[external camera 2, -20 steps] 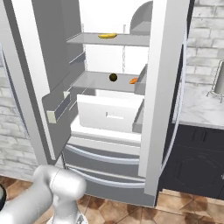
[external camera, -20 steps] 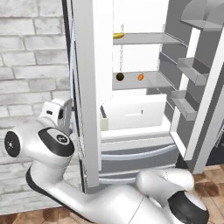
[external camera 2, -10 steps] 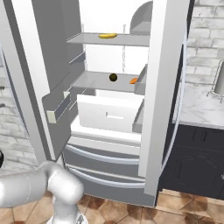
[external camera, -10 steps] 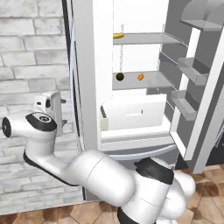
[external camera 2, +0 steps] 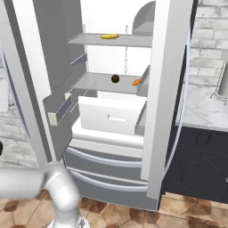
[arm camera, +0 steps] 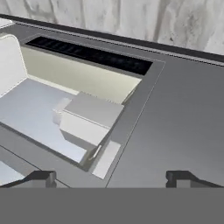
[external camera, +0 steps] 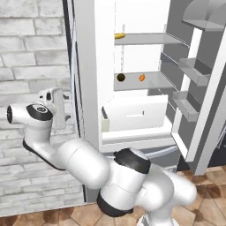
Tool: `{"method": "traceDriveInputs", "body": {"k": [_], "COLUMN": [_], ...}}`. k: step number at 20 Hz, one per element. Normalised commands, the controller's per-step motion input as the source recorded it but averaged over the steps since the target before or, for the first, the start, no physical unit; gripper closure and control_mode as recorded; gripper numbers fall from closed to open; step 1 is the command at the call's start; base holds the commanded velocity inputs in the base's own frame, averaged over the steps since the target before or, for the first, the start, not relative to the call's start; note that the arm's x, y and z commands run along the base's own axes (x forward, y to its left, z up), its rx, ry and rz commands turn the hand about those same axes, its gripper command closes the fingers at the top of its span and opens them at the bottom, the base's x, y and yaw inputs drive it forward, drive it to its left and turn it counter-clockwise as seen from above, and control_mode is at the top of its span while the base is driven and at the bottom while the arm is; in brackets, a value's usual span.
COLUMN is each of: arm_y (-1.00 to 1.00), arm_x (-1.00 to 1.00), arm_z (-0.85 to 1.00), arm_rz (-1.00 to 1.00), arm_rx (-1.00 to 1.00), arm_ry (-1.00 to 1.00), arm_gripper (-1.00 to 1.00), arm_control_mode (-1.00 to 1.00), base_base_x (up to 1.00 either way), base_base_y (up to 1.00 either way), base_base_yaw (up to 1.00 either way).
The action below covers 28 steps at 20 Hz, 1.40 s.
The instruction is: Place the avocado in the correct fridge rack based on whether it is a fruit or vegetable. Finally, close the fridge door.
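**Avocado on the middle rack, arm swung left of the open fridge**

The avocado (external camera: 120, 77) sits on the fridge rack (external camera: 152, 81), a small dark ball near the rack's left side, with the small orange item (external camera: 141, 77) resting on the same slab a little to its right and apart from it. From the right base view the avocado (external camera 2: 115, 79) shows clearly, but the orange item (external camera 2: 136, 82) is partly cut off by the edge of the right door (external camera 2: 167, 89), and the rack (external camera 2: 95, 82) disappears behind that door too. One shelf up lies the yellow banana (external camera: 119, 35). Below the rack a white drawer (external camera: 134, 112) stands in the fridge interior.

Both fridge doors stand open. The left door (external camera: 86, 66) is seen almost edge-on in the left base view.

The gripper (external camera: 55, 102) is held out to the left of that door, in front of the grey brick wall (external camera: 31, 57); its fingers are hard to make out there against the pale hand. In the hand view the two dark fingertips (arm camera: 43, 177) stand far apart at the bottom edge with nothing between them, so the hand is wide open and holds nothing. Beyond them lies a flat grey surface with a recessed panel and a small pale block, too close and skewed to identify.
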Motion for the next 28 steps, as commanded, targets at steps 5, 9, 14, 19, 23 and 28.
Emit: {"method": "traceDriveInputs", "body": {"k": [5, 9, 14, 19, 23, 28], "arm_y": [-1.00, -1.00, -1.00, -0.98, -0.88, -0.68], "arm_x": [0.00, 0.09, 0.38, 0.51, 0.43, 0.30], "arm_z": [-0.01, -0.03, -0.05, -0.01, 0.00, 0.00], "arm_rz": [-0.02, -0.02, 0.00, 0.00, 0.00, 0.00], "arm_rx": [0.02, 0.03, 0.03, 0.04, 0.02, 0.00], "arm_ry": [0.00, 0.02, 0.06, 0.01, 0.00, 0.00], "arm_gripper": [-1.00, -1.00, -1.00, -1.00, -1.00, -1.00], "arm_control_mode": [-1.00, -1.00, -1.00, -1.00, -1.00, -1.00], "base_base_x": [0.00, 0.00, 0.00, 0.00, 0.00, 0.00], "base_base_y": [0.00, 0.00, 0.00, 0.00, 0.00, 0.00], "base_base_yaw": [0.00, 0.00, 0.00, 0.00, 0.00, 0.00]}}
